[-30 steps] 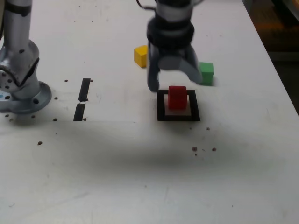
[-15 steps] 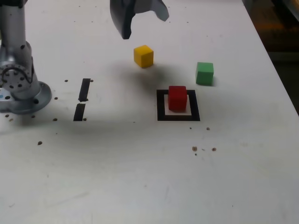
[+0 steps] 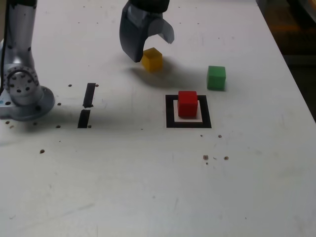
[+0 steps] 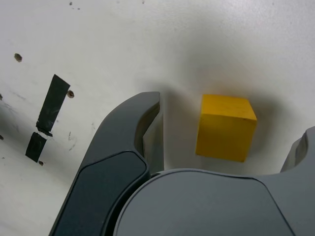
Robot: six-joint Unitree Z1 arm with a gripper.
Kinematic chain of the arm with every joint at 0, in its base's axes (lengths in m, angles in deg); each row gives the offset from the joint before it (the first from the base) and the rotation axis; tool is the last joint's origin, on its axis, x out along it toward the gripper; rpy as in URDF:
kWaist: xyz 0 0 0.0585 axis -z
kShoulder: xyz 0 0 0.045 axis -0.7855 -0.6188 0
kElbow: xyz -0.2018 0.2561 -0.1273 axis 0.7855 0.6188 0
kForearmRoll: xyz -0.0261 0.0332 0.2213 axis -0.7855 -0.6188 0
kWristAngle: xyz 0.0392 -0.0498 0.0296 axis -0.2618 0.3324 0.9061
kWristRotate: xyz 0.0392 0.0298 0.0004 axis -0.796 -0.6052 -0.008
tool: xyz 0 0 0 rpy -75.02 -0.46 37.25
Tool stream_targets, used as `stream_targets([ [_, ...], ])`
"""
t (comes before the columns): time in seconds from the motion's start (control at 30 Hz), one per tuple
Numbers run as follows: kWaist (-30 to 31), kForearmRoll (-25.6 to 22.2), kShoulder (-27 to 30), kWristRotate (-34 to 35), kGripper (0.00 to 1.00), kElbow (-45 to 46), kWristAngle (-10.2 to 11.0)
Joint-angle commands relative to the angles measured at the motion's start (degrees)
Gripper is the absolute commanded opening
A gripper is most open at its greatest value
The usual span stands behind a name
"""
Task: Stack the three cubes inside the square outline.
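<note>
Gripper (image 3: 148, 47) is spread wide and empty, hanging over the yellow cube (image 3: 152, 59). In the wrist view the yellow cube (image 4: 225, 127) sits in the gap between the jaws but off-centre: near finger (image 4: 142, 128) has clear bench beside the cube, far finger only pokes in at the frame edge. Can't tell gripper height above the bench (image 3: 148, 177).

Red cube (image 3: 187, 103) already sits inside the square outline (image 3: 188, 124), slightly toward the frame's 12 o'clock side. Green cube (image 3: 216, 77) is loose at about 1 o'clock from the outline; yellow at about 11 o'clock, well apart.

Risks as I see them:
- Cube looks nearly square to the jaws, but off-centre. Closing as is could still catch a corner, twist it, and leave it held crooked or squirt it out.
- Off-centre descent: one finger lands on top of the cube or shoves it sideways.
- Crooked hold means a bad seat on red; it slides off or knocks red off its spot.

I'd centre up before dropping.
</note>
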Motion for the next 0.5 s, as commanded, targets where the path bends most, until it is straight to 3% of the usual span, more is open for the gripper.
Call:
stream_targets([
  [0.0, -0.2, 1.3, -1.7, -0.8, 0.84, 0.6, -0.4],
  [0.47, -0.3, 5.6, -3.6, -1.0, 0.44, 0.7, -0.5],
])
